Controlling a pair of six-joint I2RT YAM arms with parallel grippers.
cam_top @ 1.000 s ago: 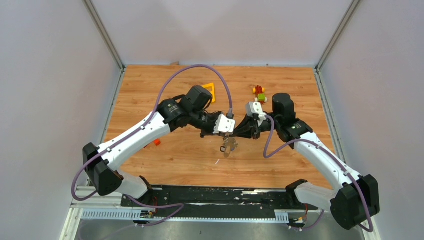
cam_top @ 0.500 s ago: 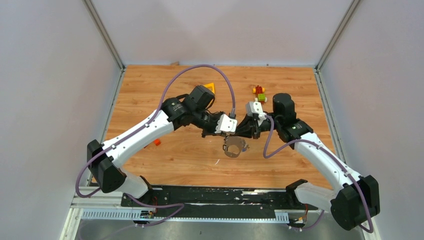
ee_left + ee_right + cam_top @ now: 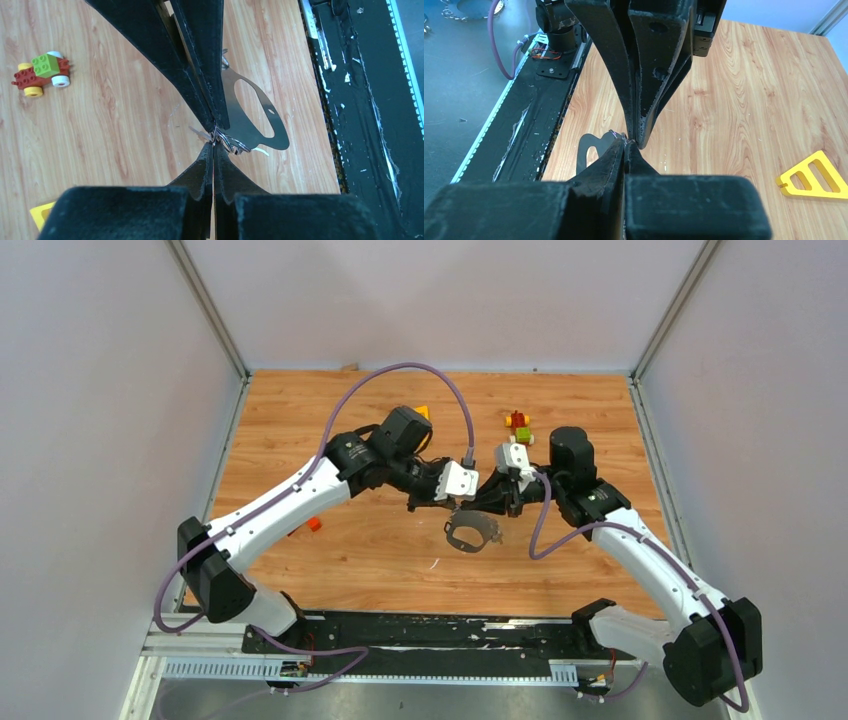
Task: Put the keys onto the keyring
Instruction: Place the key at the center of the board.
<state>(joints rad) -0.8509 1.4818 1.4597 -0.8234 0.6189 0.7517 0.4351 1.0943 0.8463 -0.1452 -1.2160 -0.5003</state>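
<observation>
Above the middle of the table my left gripper (image 3: 456, 503) and right gripper (image 3: 480, 502) meet tip to tip. Both are shut. The keyring (image 3: 472, 533), a silver-grey metal loop, hangs just under that meeting point. In the left wrist view my left gripper (image 3: 215, 144) pinches the loop's end, where small wire rings (image 3: 233, 145) bunch together. The keyring (image 3: 252, 120) spreads out to the right of them. In the right wrist view my right gripper (image 3: 626, 142) grips the same spot, with the keyring (image 3: 585, 150) showing left of its fingers. The keys cannot be made out.
A red-green-yellow toy block figure (image 3: 518, 426) stands at the back, right of centre. A yellow triangle frame (image 3: 814, 176) lies behind my left arm. A small orange piece (image 3: 314, 524) lies at the left. The black base strip (image 3: 420, 632) runs along the near edge.
My left gripper shifted slightly right, staying at the right gripper's tip. The hanging loop turned from edge-on to lying flatter and shifted slightly right.
</observation>
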